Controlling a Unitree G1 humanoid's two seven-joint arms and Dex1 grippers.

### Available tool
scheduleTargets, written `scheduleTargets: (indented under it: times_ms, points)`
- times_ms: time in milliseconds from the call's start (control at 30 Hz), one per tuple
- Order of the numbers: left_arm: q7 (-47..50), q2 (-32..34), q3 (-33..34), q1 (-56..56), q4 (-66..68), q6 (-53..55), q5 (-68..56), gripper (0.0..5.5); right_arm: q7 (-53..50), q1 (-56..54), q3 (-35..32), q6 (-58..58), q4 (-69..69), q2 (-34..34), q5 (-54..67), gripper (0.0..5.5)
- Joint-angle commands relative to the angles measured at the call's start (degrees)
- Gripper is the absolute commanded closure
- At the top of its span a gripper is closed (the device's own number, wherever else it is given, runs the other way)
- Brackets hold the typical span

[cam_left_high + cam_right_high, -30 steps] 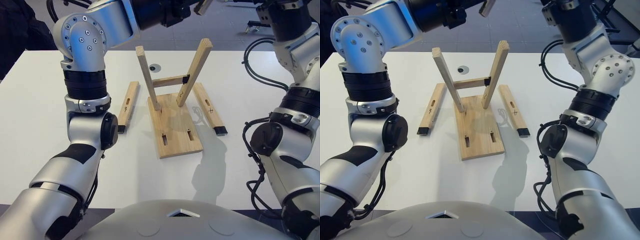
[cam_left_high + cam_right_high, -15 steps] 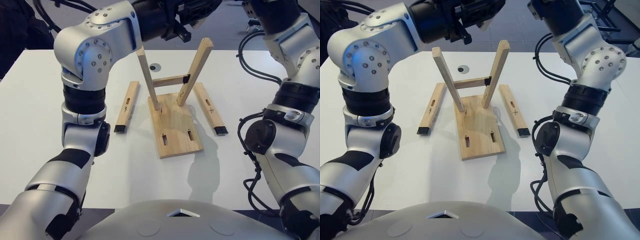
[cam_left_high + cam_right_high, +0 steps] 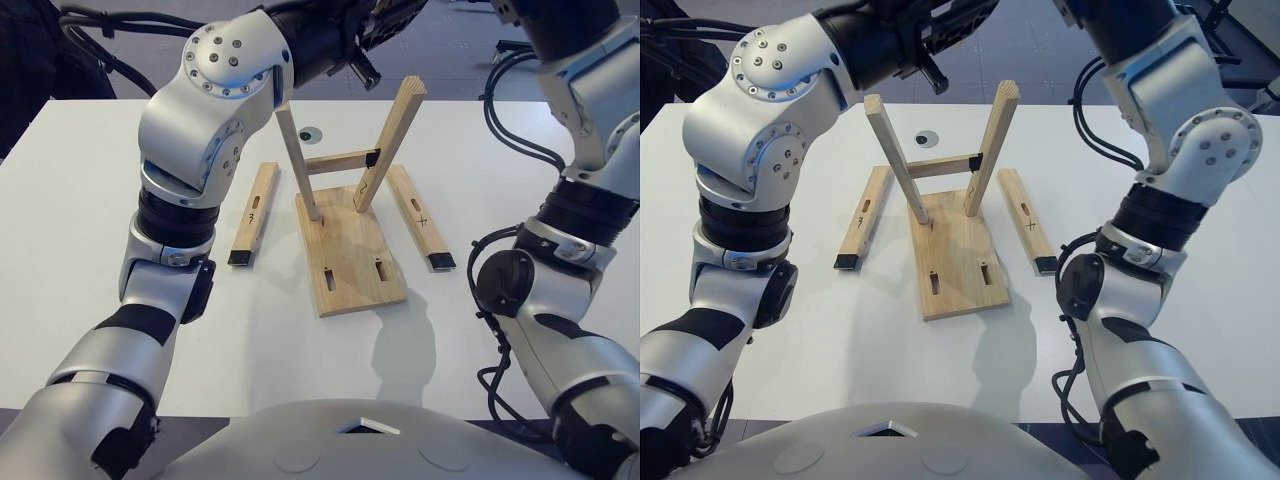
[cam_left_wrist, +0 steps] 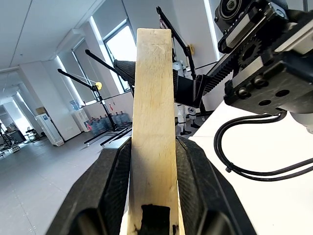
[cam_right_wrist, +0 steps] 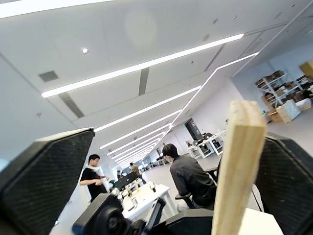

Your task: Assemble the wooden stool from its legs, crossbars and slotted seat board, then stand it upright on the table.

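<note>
Your arms (image 3: pixel 190 130) wear silver shells, black joint bands and screw rings; black cables (image 3: pixel 487 108) loop along the right arm (image 3: pixel 590 200); the left gripper's (image 4: pixel 154 147) fingers (image 4: pixel 110 186) are textured black.

White table (image 3: pixel 80 200) (seat board (image 3: pixel 355 270), loose legs (image 3: pixel 252 213))

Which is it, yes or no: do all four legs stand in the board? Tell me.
No: two legs stand in the board, joined by a crossbar; two loose legs lie flat on the table beside it.
</note>
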Motion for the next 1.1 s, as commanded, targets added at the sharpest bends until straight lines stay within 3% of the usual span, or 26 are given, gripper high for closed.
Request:
scheduleTargets:
  times_ms: [33, 667, 800, 967, 1000, 1100]
  points:
    - [0.08, -0.65, -0.33, 0.62, -0.43, -0.34, 1.03, 4.22, -1.59, 0.19, 0.48, -2.19, -1.04, 1.16, 0.12, 0.98]
    - [0.09, -1.31, -0.62, 1.79, -2.41, 0.2, 3.51, 4.22, -3.06, 0.92, 2.54, -5.61, -1.12, 1.96, 0.27, 4.55]
    - [0.12, -1.51, -0.75, 1.48, -2.51, -0.03, 4.07, 4.22, -3.58, 1.72, 2.76, -5.95, -1.83, 1.86, 0.51, 4.97]
    - [0.23, -1.1, -1.03, 0.26, -1.72, -1.04, 5.64, 4.22, -4.08, 2.08, 2.38, -6.16, -2.07, 1.23, 0.33, 5.06]
    - [0.29, -0.98, -1.15, 0.03, -1.49, -1.28, 6.17, 3.85, -4.17, 2.09, 2.35, -6.21, -2.01, 1.11, 0.23, 5.07]
    - [0.17, -0.94, -1.32, -0.49, -1.02, -2.01, 7.18, 3.45, -4.43, 2.27, 2.3, -6.35, -2.11, 0.86, 0.03, 5.11]
